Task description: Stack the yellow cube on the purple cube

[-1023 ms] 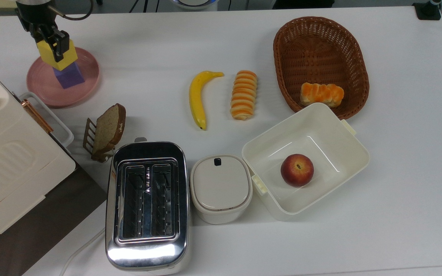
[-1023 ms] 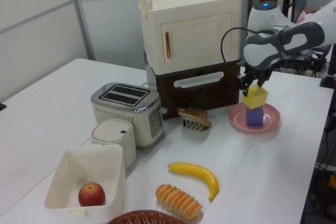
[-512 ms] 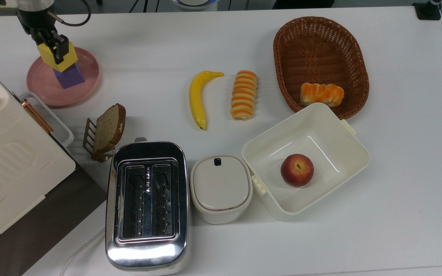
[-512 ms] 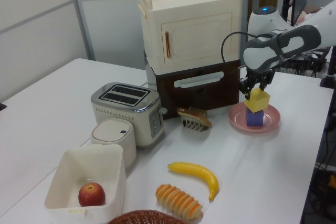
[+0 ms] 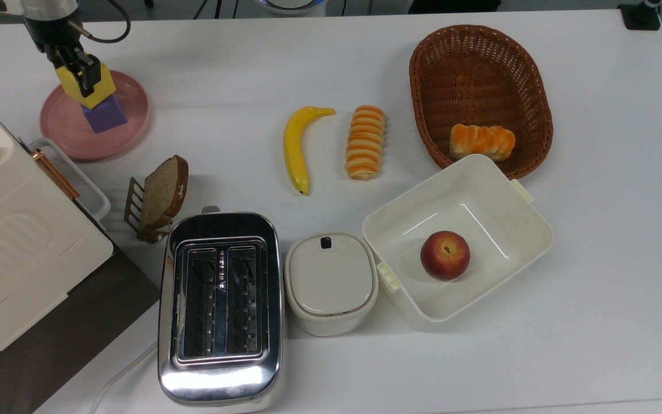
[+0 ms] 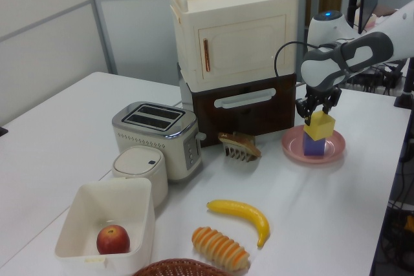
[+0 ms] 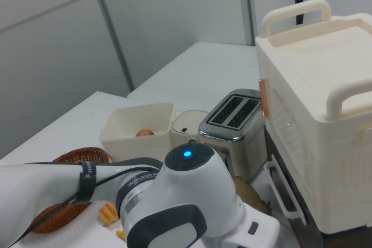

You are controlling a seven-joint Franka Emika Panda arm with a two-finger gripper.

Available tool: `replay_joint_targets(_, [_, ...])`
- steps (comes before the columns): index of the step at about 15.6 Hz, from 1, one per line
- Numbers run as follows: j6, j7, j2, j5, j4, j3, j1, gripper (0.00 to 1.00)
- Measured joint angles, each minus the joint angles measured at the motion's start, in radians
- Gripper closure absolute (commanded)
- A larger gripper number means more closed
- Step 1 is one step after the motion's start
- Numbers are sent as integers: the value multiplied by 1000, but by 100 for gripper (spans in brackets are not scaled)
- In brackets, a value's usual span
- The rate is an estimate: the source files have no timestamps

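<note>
Lowered, the yellow cube [image 5: 85, 86] held in the fingers [image 5: 80, 73] meets the purple cube [image 5: 104, 114] on the pink plate [image 5: 130, 123].

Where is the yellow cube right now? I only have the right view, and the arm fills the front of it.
Observer: In the left view, the yellow cube sits on the purple cube, apparently touching it.
Operator: Is it released?
Observer: No, the gripper is shut on the yellow cube's top.
Operator: What's underneath?
Observer: The top view shows both cubes on a pink plate, at the top view's left.
</note>
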Motion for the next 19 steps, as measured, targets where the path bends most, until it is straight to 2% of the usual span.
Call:
replay_joint_targets(2, [0,0,0,0,0,0,0,71])
replay_joint_targets(3, [0,0,0,0,0,1,0,66])
replay_joint_targets(4, [0,0,0,0,0,1,1,40])
replay_joint_targets(5, [0,0,0,0,0,1,1,0])
replay_joint_targets(16, [0,1,12,1,2,3,15,0])
replay_joint_targets(19, [0,24,1,6,24,7,53,0])
